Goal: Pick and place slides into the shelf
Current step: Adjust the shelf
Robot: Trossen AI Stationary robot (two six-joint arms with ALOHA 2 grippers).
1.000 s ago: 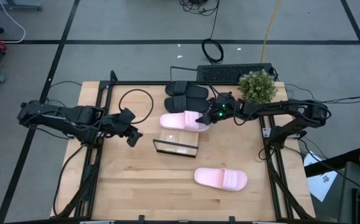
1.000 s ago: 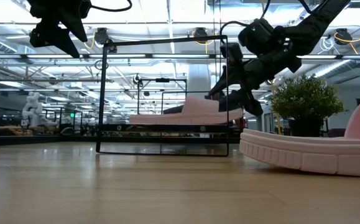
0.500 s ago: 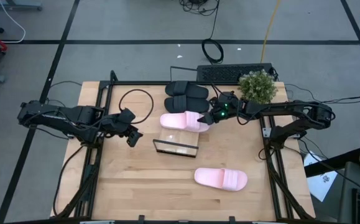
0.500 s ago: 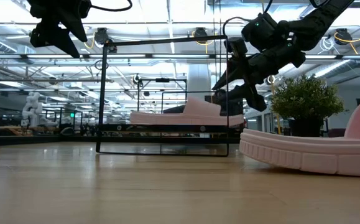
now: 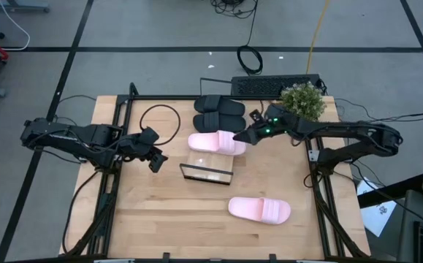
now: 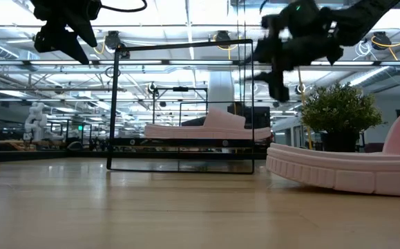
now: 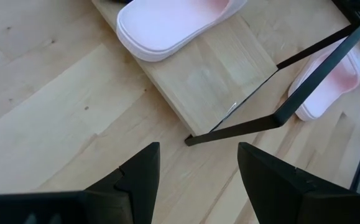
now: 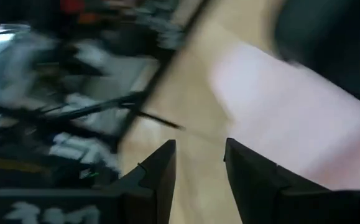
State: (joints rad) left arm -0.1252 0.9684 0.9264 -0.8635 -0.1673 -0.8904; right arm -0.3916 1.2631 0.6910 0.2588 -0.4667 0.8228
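We see light pink slip-on slide (image 5: 217, 142) lying on narrow light-wood shelf plank (image 5: 210, 166), set there as placed. Right gripper (image 5: 245, 136) beside it, fingers apart, empty. Left gripper (image 5: 157, 161) waits open. Second pink slide (image 5: 259, 210) on tabletop, apparently next.

So the wooden table (image 5: 160, 212) carries everything here. The shelf (image 5: 210, 166) sits near the middle with one pink slide (image 5: 217, 142) resting on its plank. Second pink slide (image 5: 259, 210) lies on the bare tabletop nearer the front edge. Black pair (image 5: 220, 107) is at the back edge, a potted plant (image 5: 302, 101) in the back corner, and a looped black cable (image 5: 160, 124) too.
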